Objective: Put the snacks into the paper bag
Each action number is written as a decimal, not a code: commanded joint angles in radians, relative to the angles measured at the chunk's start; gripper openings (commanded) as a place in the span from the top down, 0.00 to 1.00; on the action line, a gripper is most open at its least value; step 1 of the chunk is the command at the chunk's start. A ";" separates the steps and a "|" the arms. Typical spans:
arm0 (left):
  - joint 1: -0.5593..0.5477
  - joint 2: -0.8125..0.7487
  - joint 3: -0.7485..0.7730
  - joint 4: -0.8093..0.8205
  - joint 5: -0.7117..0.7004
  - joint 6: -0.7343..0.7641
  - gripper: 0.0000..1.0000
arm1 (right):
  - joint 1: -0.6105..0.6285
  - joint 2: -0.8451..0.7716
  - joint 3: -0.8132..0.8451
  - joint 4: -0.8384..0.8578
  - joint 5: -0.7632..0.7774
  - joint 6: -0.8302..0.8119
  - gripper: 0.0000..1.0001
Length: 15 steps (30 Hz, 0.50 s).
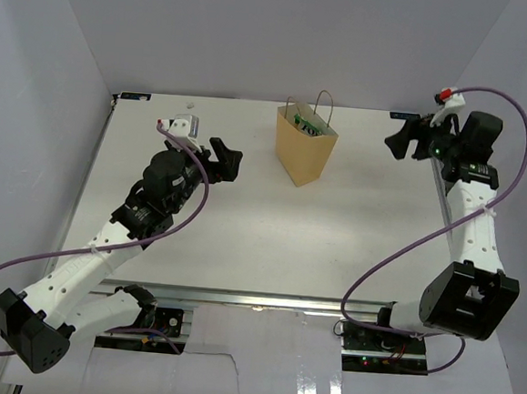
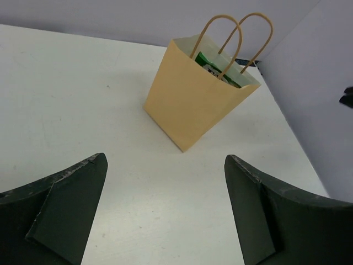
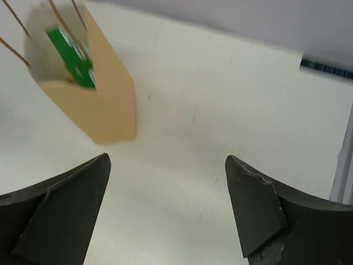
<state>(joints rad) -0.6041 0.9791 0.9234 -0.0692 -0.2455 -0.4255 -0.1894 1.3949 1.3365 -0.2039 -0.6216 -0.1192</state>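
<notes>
- Paper bag (image 1: pixel 305 150) upright at the far middle of the surface (image 1: pixel 242 241), with green-and-white packets (image 1: pixel 306 123) poking up inside; no loose snack visible elsewhere.
- Left jaws spread wide and empty, near the bag's left side; right jaws likewise released, well apart at the far right.
- Probably finishing: draw both arms away gently, keeping clear of the bag's rim to avoid tipping so light a thing.

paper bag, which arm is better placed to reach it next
Probably left. The left tool is open and empty, with the paper bag almost centred ahead of it in its wrist view. The right tool is open too, but the bag sits off in the upper left of its view.
</notes>
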 commanded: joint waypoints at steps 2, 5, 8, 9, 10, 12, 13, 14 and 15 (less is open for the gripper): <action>0.006 -0.010 -0.004 -0.072 0.000 0.031 0.02 | -0.035 -0.111 -0.117 -0.270 0.088 -0.167 0.10; 0.006 -0.031 -0.043 -0.075 -0.003 0.011 0.02 | -0.036 -0.166 -0.160 -0.333 0.127 -0.186 0.10; 0.006 -0.049 -0.063 -0.081 0.003 -0.005 0.02 | -0.038 -0.194 -0.203 -0.322 0.184 -0.159 0.10; 0.006 -0.053 -0.069 -0.083 0.005 -0.009 0.02 | -0.036 -0.203 -0.214 -0.312 0.200 -0.142 0.10; 0.006 -0.057 -0.072 -0.084 0.006 -0.010 0.02 | -0.038 -0.218 -0.223 -0.301 0.215 -0.123 0.10; 0.006 -0.068 -0.078 -0.086 0.008 -0.013 0.02 | -0.036 -0.234 -0.226 -0.289 0.234 -0.103 0.10; 0.006 -0.071 -0.078 -0.086 0.008 -0.015 0.02 | -0.036 -0.238 -0.224 -0.285 0.238 -0.100 0.10; 0.006 -0.074 -0.080 -0.086 0.009 -0.016 0.02 | -0.036 -0.244 -0.224 -0.276 0.250 -0.099 0.10; 0.006 -0.076 -0.081 -0.086 0.011 -0.018 0.02 | -0.036 -0.250 -0.218 -0.270 0.258 -0.097 0.10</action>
<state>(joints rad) -0.6041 0.9401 0.8448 -0.1581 -0.2459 -0.4320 -0.2260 1.1690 1.1141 -0.5060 -0.4149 -0.2352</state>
